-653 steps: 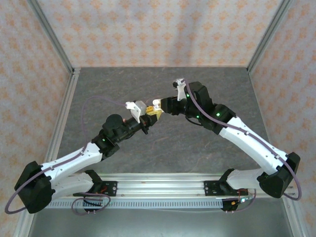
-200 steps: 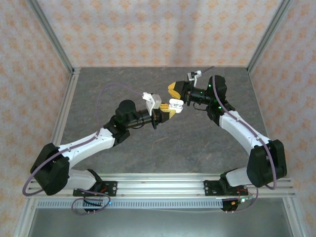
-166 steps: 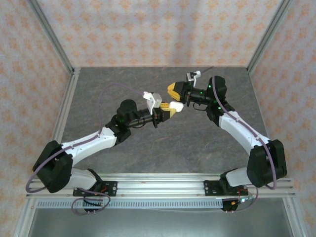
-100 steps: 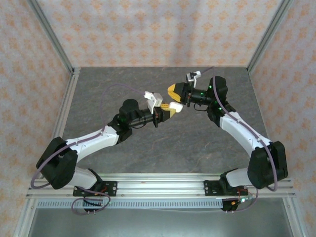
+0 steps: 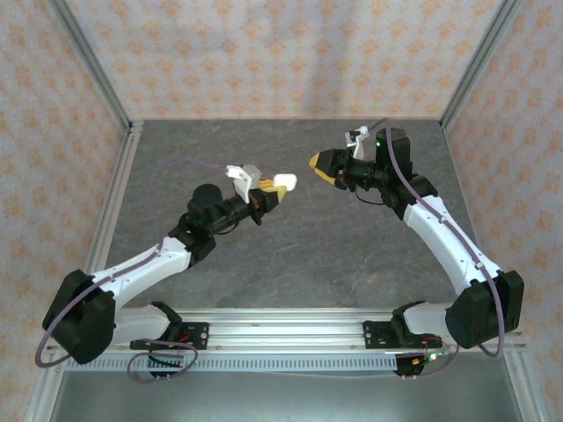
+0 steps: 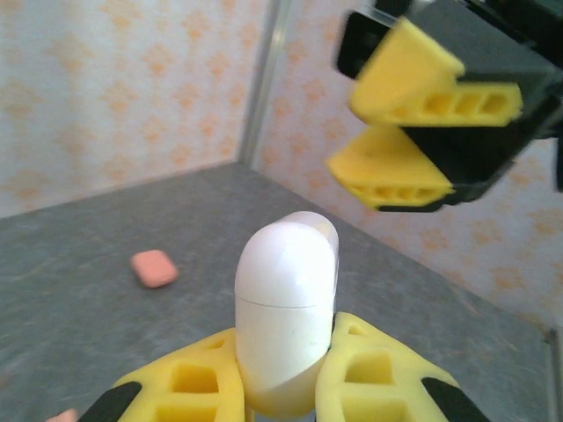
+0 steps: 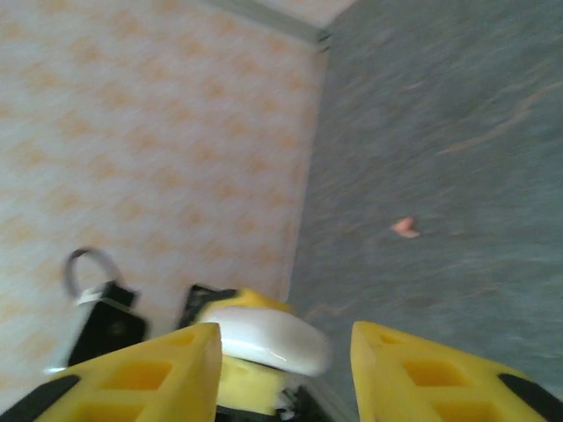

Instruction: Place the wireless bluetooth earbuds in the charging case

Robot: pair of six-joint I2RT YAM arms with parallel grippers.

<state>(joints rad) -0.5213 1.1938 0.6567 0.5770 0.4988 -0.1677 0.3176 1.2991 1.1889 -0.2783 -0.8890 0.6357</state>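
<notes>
The grey, stone-patterned surface [image 5: 352, 255] is enclosed by walls [image 5: 264, 53] papered in a pale orange motif. Both arms are lifted above it and angled toward the middle. The left arm [image 5: 149, 264] stretches from the near left corner, and the right arm [image 5: 449, 246] rises from the near right and bends back toward the far side.

The left pincer [image 5: 266, 190] sits just left of centre and is clamped on the white charging case [image 5: 284, 182]. In the left wrist view, the yellow fingers [image 6: 378, 382] press on either side of the case's lower half. The rounded top stands up clear of them, and a seam line runs across the body. The case is off the surface, carried in the air.

The right pincer [image 5: 324, 164] hangs to the right of the case and a little farther back, with a clear gap between the two. Its yellow fingers [image 7: 141, 369] stand apart and grip nothing. From its own wrist camera, the white case is seen beyond and between them.

A rounded coral-pink case [image 6: 154, 268] lies flat on the surface, to the left of the held case in the left wrist view. A tiny coral-pink piece [image 7: 405, 227] lies on bare surface well away from both pincers. It may be one of the wireless bluetooth earbuds, but it is too blurred to be sure.
</notes>
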